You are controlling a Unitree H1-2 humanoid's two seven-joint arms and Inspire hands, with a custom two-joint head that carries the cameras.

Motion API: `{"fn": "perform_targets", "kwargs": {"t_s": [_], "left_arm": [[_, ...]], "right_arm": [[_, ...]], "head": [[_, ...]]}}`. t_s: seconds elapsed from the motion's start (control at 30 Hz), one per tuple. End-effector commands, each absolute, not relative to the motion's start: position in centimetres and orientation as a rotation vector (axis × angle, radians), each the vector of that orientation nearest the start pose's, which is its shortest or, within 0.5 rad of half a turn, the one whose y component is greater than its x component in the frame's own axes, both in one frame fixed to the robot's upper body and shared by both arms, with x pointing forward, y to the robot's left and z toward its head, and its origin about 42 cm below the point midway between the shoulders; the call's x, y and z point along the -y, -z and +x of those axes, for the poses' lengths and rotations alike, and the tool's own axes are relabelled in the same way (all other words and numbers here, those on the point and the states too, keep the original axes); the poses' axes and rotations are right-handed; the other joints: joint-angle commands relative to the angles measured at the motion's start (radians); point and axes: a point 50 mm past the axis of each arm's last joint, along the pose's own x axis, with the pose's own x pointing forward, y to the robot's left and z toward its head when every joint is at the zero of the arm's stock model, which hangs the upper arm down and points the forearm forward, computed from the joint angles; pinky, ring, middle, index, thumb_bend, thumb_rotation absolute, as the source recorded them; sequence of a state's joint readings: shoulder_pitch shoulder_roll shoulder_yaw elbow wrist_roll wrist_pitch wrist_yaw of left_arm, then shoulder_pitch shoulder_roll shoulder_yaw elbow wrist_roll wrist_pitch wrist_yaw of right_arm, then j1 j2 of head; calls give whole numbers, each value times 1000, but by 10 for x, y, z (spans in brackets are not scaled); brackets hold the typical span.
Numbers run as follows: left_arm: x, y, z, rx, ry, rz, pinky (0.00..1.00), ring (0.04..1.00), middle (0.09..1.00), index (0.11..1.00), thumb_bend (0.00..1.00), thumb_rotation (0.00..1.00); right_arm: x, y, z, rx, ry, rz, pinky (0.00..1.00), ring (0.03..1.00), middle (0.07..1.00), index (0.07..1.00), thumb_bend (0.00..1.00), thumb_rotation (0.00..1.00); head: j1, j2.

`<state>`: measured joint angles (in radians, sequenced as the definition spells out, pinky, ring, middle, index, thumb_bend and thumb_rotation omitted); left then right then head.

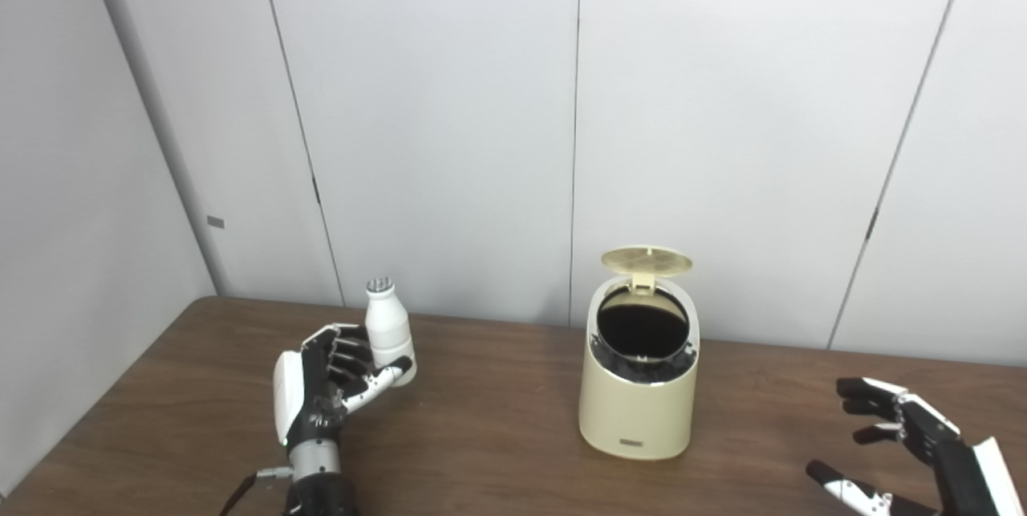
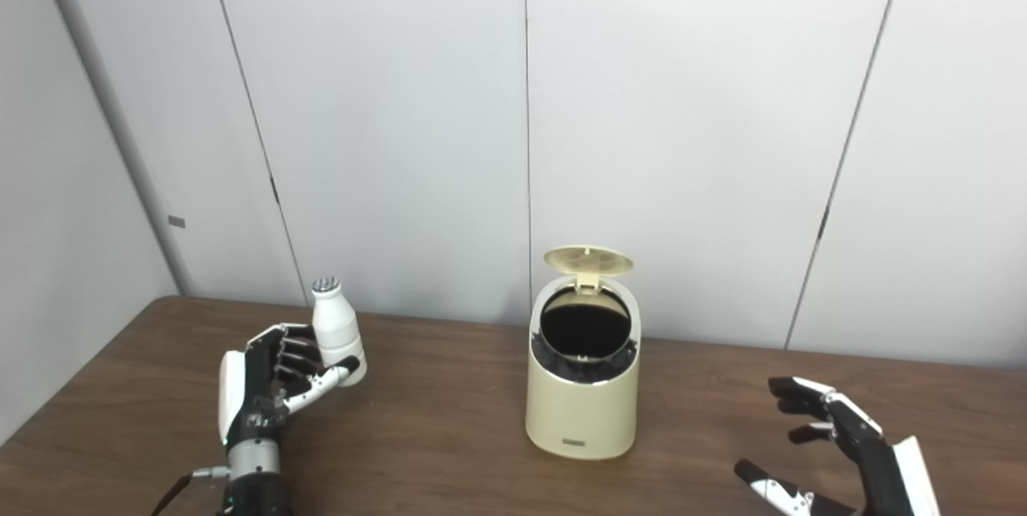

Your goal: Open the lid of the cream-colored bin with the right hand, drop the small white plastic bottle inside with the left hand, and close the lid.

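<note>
Standing open-lidded, bin (image 1: pixel 638 408) sits apart from bottle (image 1: pixel 388 331)-holding left hand (image 1: pixel 325 388).

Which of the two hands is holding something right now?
The left hand: its fingers wrap the small white bottle, held upright left of the open bin. The right hand is open, fingers spread, holding nothing.
</note>
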<state>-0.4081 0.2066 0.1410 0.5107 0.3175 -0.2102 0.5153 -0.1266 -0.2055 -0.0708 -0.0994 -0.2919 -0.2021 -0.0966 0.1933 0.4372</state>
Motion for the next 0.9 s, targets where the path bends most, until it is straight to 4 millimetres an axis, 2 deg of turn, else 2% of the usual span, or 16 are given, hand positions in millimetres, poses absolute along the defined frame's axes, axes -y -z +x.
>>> {"fn": "perform_targets", "kwargs": {"t_s": [0.0, 0.13, 0.47, 0.7, 0.87], "left_arm": [[-321, -150, 405, 328, -547, 441, 327, 421, 461, 510, 503, 0], [-312, -161, 400, 422, -513, 413, 347, 432, 467, 505, 504, 0], [-286, -206, 385, 621, -467, 363, 372, 457, 473, 490, 504, 0], [-271, -230, 380, 717, -415, 289, 395, 469, 480, 471, 505, 0], [-259, -246, 380, 793, -379, 307, 438, 506, 474, 460, 502, 0]], "right_arm": [[278, -200, 320, 523, 122, -476, 540, 690, 714, 689, 470, 0], [277, -201, 320, 516, 125, -471, 536, 688, 714, 691, 472, 0], [275, -201, 322, 517, 119, -473, 557, 708, 726, 697, 466, 0], [273, -199, 323, 502, 119, -470, 564, 711, 731, 704, 470, 0], [272, -198, 325, 506, 128, -483, 553, 704, 728, 700, 478, 0]], "head": [[1, 1], [0, -1], [-4, -4], [-14, -8], [-25, -20]]}}
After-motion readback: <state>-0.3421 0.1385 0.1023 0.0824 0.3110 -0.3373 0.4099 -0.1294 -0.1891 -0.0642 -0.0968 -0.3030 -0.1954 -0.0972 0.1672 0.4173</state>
